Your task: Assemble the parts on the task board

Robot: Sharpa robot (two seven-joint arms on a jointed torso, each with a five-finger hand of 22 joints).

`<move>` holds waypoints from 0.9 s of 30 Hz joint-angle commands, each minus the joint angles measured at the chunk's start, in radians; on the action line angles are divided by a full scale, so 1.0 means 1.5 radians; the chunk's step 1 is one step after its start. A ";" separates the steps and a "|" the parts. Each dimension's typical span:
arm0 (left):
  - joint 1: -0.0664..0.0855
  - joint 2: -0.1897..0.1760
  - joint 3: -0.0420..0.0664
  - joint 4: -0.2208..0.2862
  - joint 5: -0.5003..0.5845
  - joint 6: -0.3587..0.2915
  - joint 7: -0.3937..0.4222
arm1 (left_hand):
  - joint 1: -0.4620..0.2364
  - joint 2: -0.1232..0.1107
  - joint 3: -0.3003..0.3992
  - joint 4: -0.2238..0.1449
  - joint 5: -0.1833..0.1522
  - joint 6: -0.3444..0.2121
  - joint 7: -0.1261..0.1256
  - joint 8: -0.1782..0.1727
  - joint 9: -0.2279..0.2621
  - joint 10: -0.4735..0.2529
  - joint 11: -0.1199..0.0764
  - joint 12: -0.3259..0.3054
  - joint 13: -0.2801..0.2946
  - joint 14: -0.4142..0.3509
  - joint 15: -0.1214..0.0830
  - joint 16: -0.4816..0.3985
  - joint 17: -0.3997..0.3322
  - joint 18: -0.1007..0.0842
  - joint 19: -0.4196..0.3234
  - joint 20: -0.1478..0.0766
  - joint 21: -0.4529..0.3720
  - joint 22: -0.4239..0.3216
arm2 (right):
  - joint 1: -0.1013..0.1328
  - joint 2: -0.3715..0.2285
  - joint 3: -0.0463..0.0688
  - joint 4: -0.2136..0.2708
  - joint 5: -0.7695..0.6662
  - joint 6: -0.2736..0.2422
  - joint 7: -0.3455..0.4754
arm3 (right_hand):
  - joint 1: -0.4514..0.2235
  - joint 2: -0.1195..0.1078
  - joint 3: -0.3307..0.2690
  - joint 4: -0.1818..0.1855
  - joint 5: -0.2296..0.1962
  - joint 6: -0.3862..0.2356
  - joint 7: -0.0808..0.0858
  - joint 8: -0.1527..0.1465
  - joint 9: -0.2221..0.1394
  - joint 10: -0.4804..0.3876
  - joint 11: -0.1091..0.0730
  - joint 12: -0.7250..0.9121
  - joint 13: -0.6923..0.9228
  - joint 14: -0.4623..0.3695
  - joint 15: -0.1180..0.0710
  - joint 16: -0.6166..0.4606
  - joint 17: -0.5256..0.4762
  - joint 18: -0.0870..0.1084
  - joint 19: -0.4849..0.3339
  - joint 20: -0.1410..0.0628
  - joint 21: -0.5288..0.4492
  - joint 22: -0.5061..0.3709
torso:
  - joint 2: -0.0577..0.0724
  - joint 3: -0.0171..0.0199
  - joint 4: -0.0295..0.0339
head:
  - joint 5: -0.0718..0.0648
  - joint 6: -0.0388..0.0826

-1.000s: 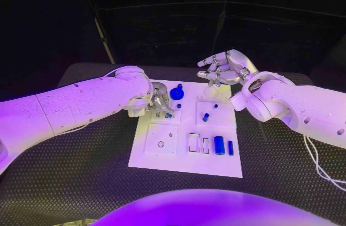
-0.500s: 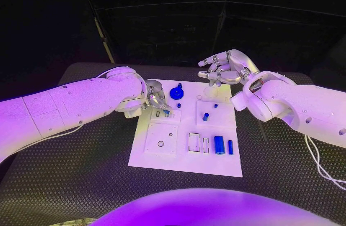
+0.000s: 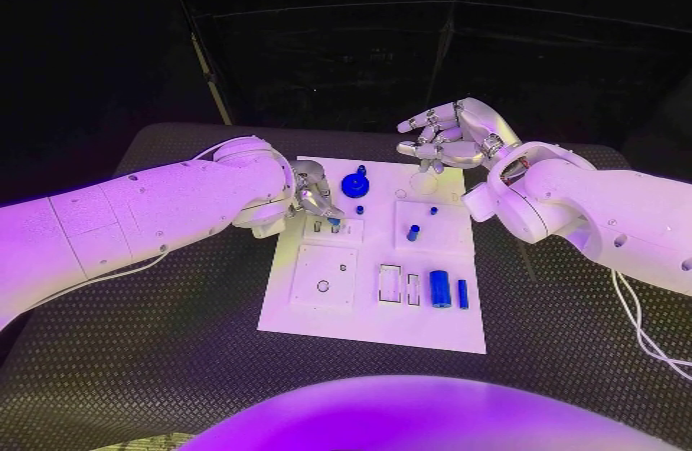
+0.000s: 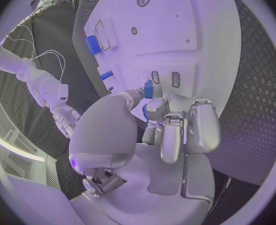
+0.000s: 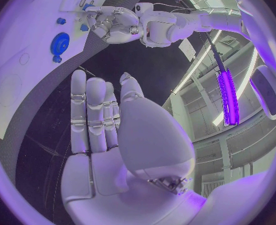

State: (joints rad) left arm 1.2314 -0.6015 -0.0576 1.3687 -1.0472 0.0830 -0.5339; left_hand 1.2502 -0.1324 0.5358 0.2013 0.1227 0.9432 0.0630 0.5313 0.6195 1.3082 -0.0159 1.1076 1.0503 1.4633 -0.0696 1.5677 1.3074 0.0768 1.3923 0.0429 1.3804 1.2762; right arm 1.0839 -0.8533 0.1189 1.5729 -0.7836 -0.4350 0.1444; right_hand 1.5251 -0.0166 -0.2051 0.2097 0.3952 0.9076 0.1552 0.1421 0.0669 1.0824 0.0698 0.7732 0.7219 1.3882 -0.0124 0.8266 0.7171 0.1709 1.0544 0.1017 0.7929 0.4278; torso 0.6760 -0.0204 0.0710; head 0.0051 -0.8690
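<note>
The task board (image 3: 372, 316) lies flat on a black table (image 3: 173, 341) whose top has a raised tread pattern; beyond the table's far edge the room is dark. The left hand (image 3: 315, 203) is down on the board's far left part, fingers bent toward it. In the left wrist view a small blue part (image 4: 148, 89) is pinched between its fingertips (image 4: 155, 106), just above two little slots in the board. Just beyond the left hand sits a round blue gear (image 3: 355, 184), with a small blue peg (image 3: 359, 210) close beside the fingers. The right hand (image 3: 450, 139) hovers over the board's far edge, apart from it, palm raised, fingers loosely spread and holding nothing; the right wrist view shows its fingers (image 5: 94, 116) straight and side by side. On the board below the right hand stands another blue peg (image 3: 411, 233). Nearer the robot, well away from both hands, a blue cylinder (image 3: 438, 289) and a thin blue bar (image 3: 462, 293) lie next to two rectangular frames (image 3: 389, 283)
</note>
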 commanded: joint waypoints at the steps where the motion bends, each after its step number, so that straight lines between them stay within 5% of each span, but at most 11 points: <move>1: -0.001 0.003 0.000 -0.001 -0.026 -0.010 0.004 | -0.006 0.002 0.120 -0.117 0.000 -0.005 -0.001 0.004 0.001 0.006 0.001 0.004 0.000 0.072 -0.001 0.002 0.176 -0.005 0.003 -0.001 0.001 0.001 | 0.001 0.001 0.000 0.001 -0.002 0.005 0.004 | 0.002 0.002 -0.004 0.000 0.002 -0.004 0.001 0.003 0.001 -0.004 -0.002 -0.002 -0.001 0.001 0.003 -0.004 -0.001 0.008 0.004 0.000 -0.003 -0.001 | 0.000 0.0004 -0.0005 | 0.000 -0.001; 27: -0.013 0.010 0.000 -0.003 -0.080 0.039 -0.003 | -0.012 0.003 0.132 -0.123 0.000 -0.008 -0.001 0.011 0.006 0.002 0.001 -0.002 -0.008 0.072 -0.001 0.002 0.176 -0.005 0.001 -0.001 -0.001 -0.002 | 0.001 0.005 0.000 -0.004 -0.010 0.011 0.003 | 0.002 0.002 -0.004 0.000 0.004 -0.005 0.002 0.003 0.001 -0.006 -0.001 -0.003 -0.002 -0.001 0.003 -0.009 -0.004 0.008 0.004 0.000 -0.005 -0.002 | 0.001 0.0002 0.0004 | 0.001 -0.002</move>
State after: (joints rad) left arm 1.2138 -0.5851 -0.0566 1.3643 -1.1351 0.1109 -0.5346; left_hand 1.2281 -0.1359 0.5611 0.1816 0.1187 0.9378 0.0611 0.5432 0.6276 1.3111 -0.0121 1.1076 1.0397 1.4633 -0.0695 1.5677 1.3074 0.0768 1.3923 0.0429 1.3804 1.2747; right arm 1.0838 -0.8468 0.1188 1.5661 -0.7926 -0.4271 0.1443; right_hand 1.5251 -0.0166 -0.2051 0.2097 0.3952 0.9041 0.1588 0.1421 0.0668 1.0787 0.0661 0.7732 0.7210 1.3882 -0.0124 0.8189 0.7125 0.1709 1.0544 0.1017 0.7929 0.4263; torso 0.6768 -0.0200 0.0716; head 0.0071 -0.8728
